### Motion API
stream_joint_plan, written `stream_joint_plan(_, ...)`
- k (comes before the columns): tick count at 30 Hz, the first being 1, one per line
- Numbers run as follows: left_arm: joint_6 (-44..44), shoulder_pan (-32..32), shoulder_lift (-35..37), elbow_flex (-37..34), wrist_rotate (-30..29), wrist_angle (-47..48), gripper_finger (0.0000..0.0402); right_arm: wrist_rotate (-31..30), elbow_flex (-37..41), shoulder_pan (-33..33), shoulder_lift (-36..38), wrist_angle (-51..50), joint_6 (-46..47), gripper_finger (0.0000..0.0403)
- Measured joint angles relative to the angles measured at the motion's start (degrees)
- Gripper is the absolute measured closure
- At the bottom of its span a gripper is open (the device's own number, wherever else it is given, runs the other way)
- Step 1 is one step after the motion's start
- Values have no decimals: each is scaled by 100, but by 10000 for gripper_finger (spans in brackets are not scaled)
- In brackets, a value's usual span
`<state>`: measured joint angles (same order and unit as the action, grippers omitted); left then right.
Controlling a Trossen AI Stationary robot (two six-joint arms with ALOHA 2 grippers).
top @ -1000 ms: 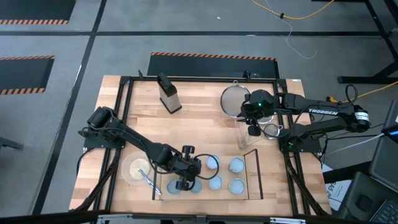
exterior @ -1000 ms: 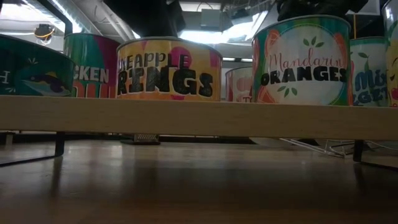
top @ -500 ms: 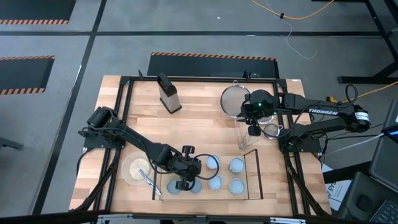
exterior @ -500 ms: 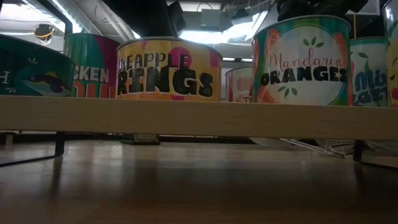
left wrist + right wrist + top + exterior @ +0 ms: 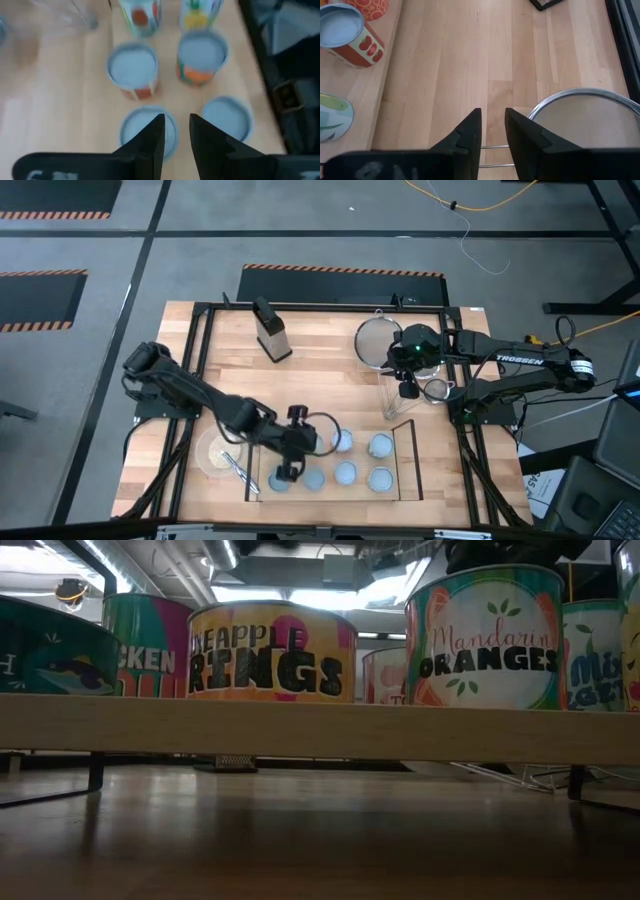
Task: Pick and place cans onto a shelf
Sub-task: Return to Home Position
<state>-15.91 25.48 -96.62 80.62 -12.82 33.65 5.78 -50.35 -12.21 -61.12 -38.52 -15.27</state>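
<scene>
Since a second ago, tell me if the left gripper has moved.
Yes. In the high view the left gripper has risen, still over the cans on the shelf.

Cans [image 5: 345, 472] crowd the shelf [image 5: 409, 463], leaving narrow gaps; broad bare tabletop [image 5: 320, 385] lies open behind it.

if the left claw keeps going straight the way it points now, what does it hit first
Most likely the can right under the left claw on the shelf: its pale lid shows just past one finger, with a second can close beside. Depth is unclear, so it could slip between them.
</scene>
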Motion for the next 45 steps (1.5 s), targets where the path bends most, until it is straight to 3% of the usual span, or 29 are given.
stream_joint_plan(8, 137, -306, 1150, 2, -121, 33, 319, -4, 0, 2, 0, 15, 0, 312)
stream_joint_plan(16, 1296, -449, 2388, 2, -1150, 18, 319, -7, 1, 0, 0, 13, 0, 312)
stream_joint_plan(20, 1761, -449, 2922, 7, -1325, 49, 319, -9, 1, 2, 0, 14, 0, 312)
stream_joint_plan(28, 1821, -352, 4132, -131, -1364, 1292, 319, -11, 0, 0, 0, 13, 7, 312)
stream_joint_plan(34, 1811, -255, 5375, -1796, -1355, 1042, 319, -11, 0, 0, 0, 13, 17, 312)
stream_joint_plan(40, 2142, -259, 6797, -4008, -1558, -553, 319, -11, 2, 2, 0, 98, 5, 312)
stream_joint_plan(45, 2600, -344, 7954, -5437, -1767, -1466, 319, -11, 0, 0, 0, 229, 0, 312)
